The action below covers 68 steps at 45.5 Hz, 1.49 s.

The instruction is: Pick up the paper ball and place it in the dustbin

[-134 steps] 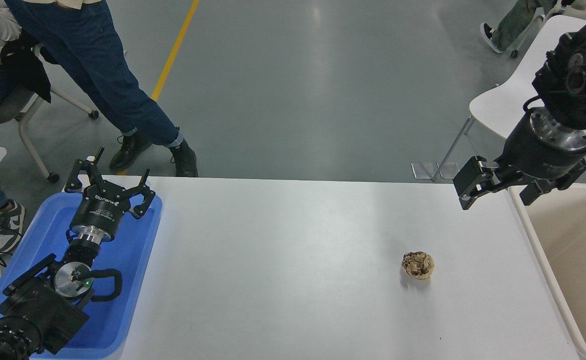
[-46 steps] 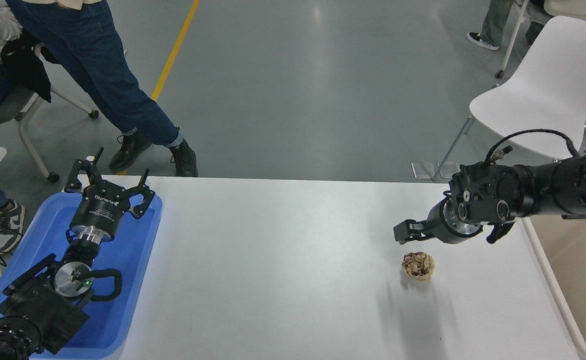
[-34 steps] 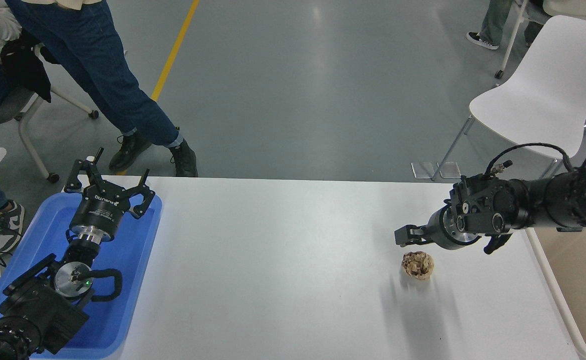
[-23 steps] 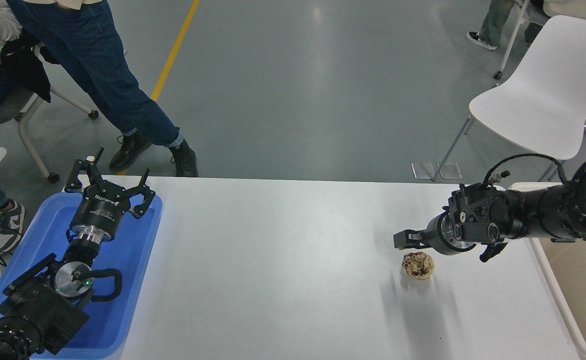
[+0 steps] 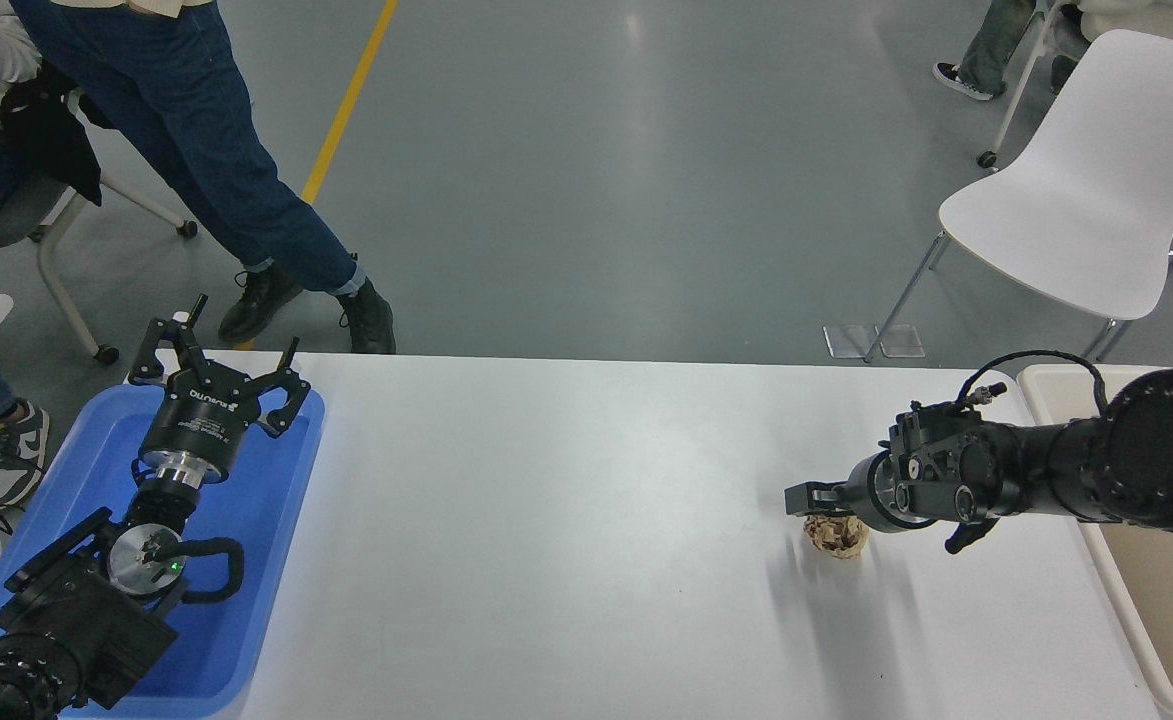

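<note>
The paper ball [image 5: 836, 537], crumpled tan-brown, lies on the white table [image 5: 566, 540] right of centre. My right gripper [image 5: 874, 522] reaches in from the right, low over the ball and covering its top edge. It is open: one finger [image 5: 808, 497] lies just above the ball's left side and the other finger [image 5: 961, 540] sticks out to the ball's right. The cream dustbin [image 5: 1046, 378] stands at the table's right end, partly hidden behind my right arm. My left gripper [image 5: 231, 345] stays parked, open, over the blue tray [image 5: 266, 500].
A person in jeans [image 5: 236, 170] stands beyond the table's far left corner, and another sits at the left edge. A white chair [image 5: 1076, 190] stands on the floor behind the dustbin.
My right arm has swung down from above the dustbin and leftward, and its open gripper has sunk until it overlaps the paper ball. The ball and left arm have not moved.
</note>
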{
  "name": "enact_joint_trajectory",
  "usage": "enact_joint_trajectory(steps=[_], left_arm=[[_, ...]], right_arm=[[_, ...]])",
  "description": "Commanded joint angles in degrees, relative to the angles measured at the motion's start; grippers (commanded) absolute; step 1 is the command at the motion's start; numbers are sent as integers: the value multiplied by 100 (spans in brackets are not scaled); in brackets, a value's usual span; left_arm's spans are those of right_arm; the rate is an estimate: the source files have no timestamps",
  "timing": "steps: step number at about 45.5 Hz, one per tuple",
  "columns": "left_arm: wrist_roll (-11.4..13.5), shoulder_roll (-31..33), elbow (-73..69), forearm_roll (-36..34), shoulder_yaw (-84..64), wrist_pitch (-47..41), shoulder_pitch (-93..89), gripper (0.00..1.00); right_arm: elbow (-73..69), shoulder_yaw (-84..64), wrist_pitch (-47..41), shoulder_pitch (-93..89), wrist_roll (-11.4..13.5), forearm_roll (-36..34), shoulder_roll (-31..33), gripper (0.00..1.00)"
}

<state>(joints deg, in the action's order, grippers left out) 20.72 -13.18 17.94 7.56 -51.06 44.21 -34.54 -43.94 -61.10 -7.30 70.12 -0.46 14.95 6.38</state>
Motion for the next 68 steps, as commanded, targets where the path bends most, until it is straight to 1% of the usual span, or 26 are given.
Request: enact_joint_trajectory(steps=[1,17,20,23,25,26,29,30,32,33,35,38,44,45,57,68], left_arm=[[-6,0,8,0,0,-1,0,100],[2,0,-1,0,0,8,0,100],[2,0,-1,0,0,-1,0,100],[2,0,-1,0,0,-1,0,100],[2,0,-1,0,0,-1,0,100],[2,0,-1,0,0,-1,0,100],[2,0,-1,0,0,-1,0,100],[2,0,-1,0,0,-1,0,100],[2,0,-1,0,0,-1,0,100],[2,0,-1,0,0,-1,0,100],[2,0,-1,0,0,-1,0,100],[2,0,-1,0,0,-1,0,100],[2,0,0,0,0,-1,0,100],[2,0,-1,0,0,-1,0,100],[2,0,-1,0,0,-1,0,100],[-6,9,-1,0,0,-1,-9,100]], right_arm=[[140,19,-26,-165,2,34,-14,100],[131,37,-26,-191,2,-19,-22,100],[131,46,-26,-217,2,-28,-31,97],[114,46,-44,-226,2,-36,-31,90],[96,46,-52,-244,2,-36,-31,90],[96,46,-53,-253,2,-36,-31,88],[79,46,-96,-253,2,-45,-31,72],[78,46,-105,-270,2,-36,-31,69],[61,37,-105,-270,2,-36,-31,66],[61,37,-105,-270,2,-36,-31,62],[35,37,-114,-279,2,-36,-31,48],[-27,37,-114,-279,-7,-36,-31,37],[-150,37,-149,-253,2,-45,-22,2],[-176,37,-175,-244,2,-45,-14,0],[-220,46,-694,-42,37,-54,100,0],[-1327,-68,-1634,1336,11,-98,750,0]])
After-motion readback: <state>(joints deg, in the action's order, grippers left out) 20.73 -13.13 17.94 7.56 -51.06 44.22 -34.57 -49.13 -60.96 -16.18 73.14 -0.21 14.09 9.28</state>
